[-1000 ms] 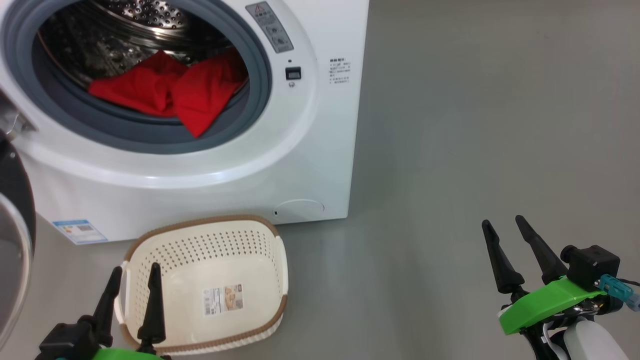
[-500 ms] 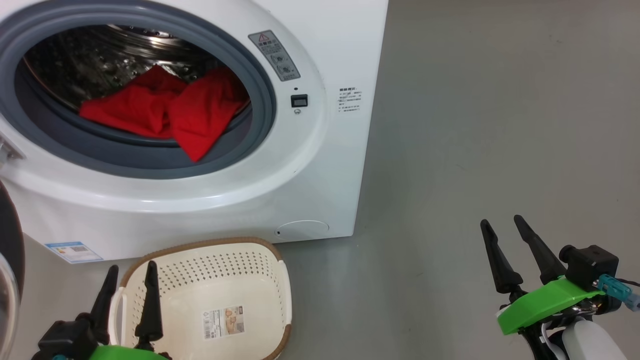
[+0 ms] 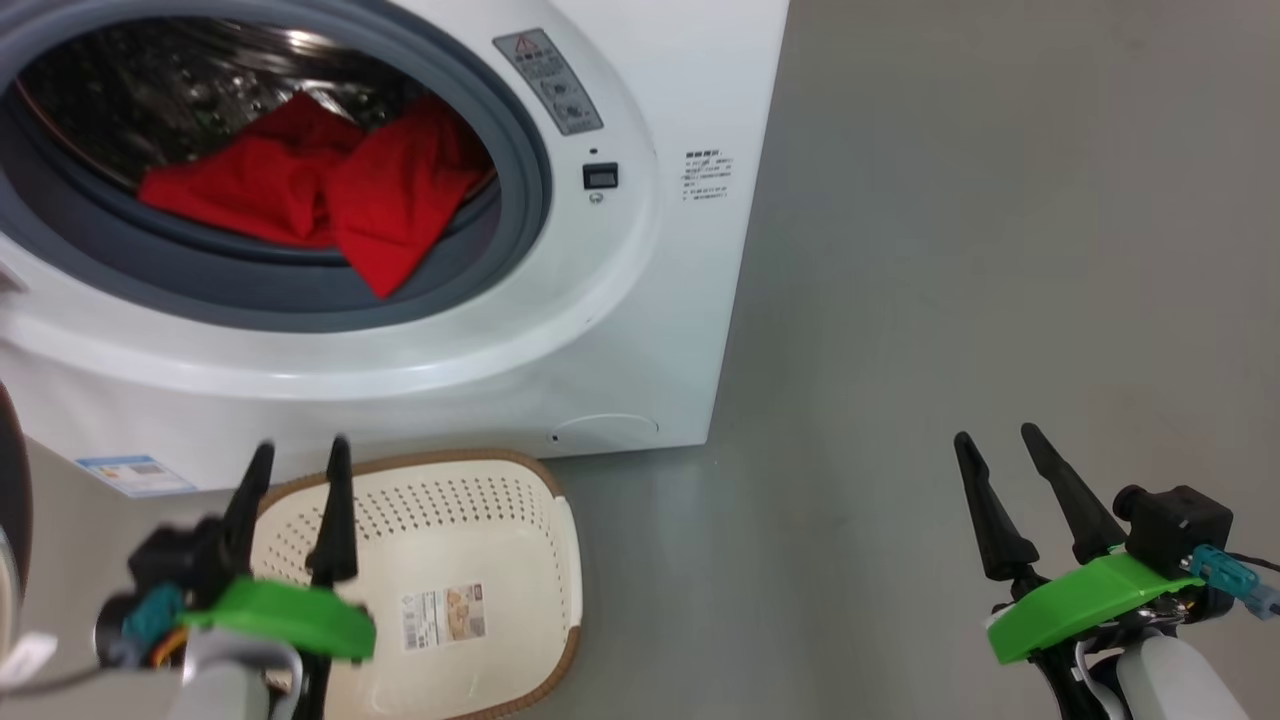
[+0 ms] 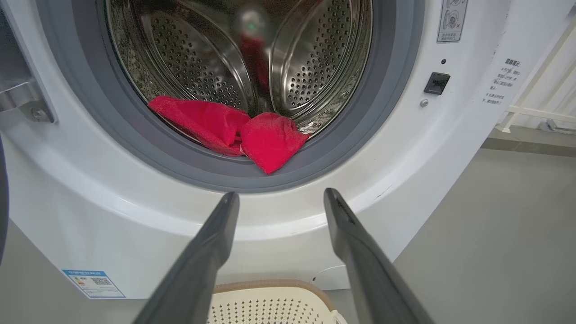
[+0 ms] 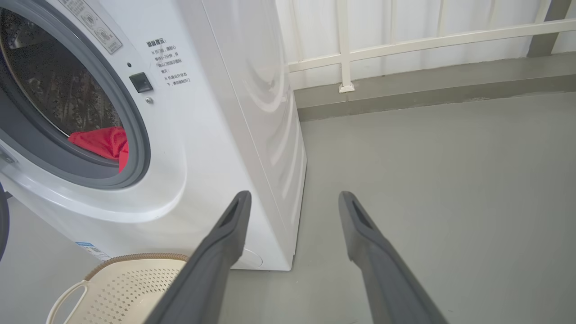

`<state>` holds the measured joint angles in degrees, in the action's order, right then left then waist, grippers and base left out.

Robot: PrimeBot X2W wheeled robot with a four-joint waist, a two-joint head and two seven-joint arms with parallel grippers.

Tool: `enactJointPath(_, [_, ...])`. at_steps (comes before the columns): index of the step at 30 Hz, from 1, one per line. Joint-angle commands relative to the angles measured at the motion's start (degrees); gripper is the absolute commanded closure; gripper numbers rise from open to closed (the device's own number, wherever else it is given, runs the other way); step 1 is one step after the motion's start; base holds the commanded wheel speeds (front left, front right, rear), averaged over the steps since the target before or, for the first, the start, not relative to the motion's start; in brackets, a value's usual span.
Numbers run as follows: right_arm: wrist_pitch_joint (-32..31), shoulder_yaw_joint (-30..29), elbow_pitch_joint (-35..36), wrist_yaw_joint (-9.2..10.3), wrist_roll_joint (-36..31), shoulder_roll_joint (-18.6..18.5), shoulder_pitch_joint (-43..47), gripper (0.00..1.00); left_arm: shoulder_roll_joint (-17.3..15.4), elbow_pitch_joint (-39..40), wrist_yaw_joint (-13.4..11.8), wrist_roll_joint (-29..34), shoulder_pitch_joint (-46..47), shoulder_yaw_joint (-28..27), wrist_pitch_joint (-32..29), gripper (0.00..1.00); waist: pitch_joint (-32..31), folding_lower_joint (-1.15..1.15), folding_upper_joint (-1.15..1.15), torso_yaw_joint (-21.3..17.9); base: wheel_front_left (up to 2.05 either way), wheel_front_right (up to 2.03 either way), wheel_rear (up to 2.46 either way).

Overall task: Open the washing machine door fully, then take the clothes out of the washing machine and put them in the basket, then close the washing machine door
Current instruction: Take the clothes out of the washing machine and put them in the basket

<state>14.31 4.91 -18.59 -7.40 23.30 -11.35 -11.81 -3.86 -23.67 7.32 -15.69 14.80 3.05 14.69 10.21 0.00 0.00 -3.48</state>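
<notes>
The big white boxy front-loading washing machine (image 3: 640,300) stands on the smooth grey floor (image 3: 950,250). Its round door with the glossy black rim (image 3: 12,480) is swung open, and only a dark sliver of it shows at the left edge of the head view. The bright red soft fabric clothes (image 3: 330,190) lie in a crumpled heap at the bottom front of the perforated steel drum (image 4: 315,54). One pointed corner of the heap hangs forward over the grey rubber gasket (image 3: 520,230) at the lower lip of the opening.

The small cream-white perforated plastic basket with the brown woven-look rim (image 3: 450,505) sits on the floor just in front of the machine's lower front edge, below the opening. I cannot tell whether it touches the machine. A paper label (image 3: 443,615) lies flat on the basket's floor. A blue sticker (image 3: 130,472) is stuck low on the machine's front to the left of the basket, and a small round cap (image 3: 605,428) sits low near the front's right corner.

The left pincer (image 3: 301,446) hangs above the left side of the basket, its two long dark fingers spread apart and open, pointing at the machine's front. In the left wrist view those fingers frame the white front just under the opening, with the red heap above the gap between them. The right pincer (image 3: 995,433) hangs over the floor well to the right of the machine, also with its fingers apart and open. In the right wrist view a white railing (image 5: 405,42) runs along the wall behind the machine.
</notes>
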Motion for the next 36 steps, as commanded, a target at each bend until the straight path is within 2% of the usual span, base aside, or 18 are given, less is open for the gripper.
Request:
enactJointPath(1, [0.69, 1.22, 1.53, -0.09, -0.69, -0.01, -1.67, 0.0, -1.95, -1.44, 0.16, 0.69, 4.55, -0.85, 0.31, 0.0, 1.4, 0.0, 0.0, 0.0, 0.0, 0.0, 0.0])
enactJointPath(7, [0.69, 1.38, 1.88, -0.09, -0.73, 0.77, -2.77, 0.0, -3.95, -12.11, 0.16, -0.28, 17.01, 1.0, -0.87, 0.0, 3.6, 0.0, 0.0, -0.71, 0.0, 0.0, 0.0])
enactJointPath(20, [0.69, 2.21, 2.57, -0.09, -0.67, 2.21, -5.58, 0.0, -6.64, -31.4, 0.16, -2.55, 40.26, 8.32, -10.23, 0.0, 9.09, 0.0, 0.0, -3.3, 0.0, 0.0, 0.0])
enactJointPath(29, [0.69, 3.11, 2.88, -0.09, -0.57, 3.32, -8.05, 0.0, -8.31, -41.18, 0.16, -2.29, 48.55, 12.3, -13.48, 0.0, 12.95, 0.0, 0.0, -5.95, 0.0, 0.0, 0.0])
enactJointPath(36, [0.69, 3.72, 2.93, -0.09, -0.12, 3.92, -9.88, 0.0, -10.08, -45.9, 0.16, -1.93, 53.53, 14.36, -13.45, 0.0, 16.53, 0.0, 0.0, -7.89, 0.0, 0.0, 0.0])
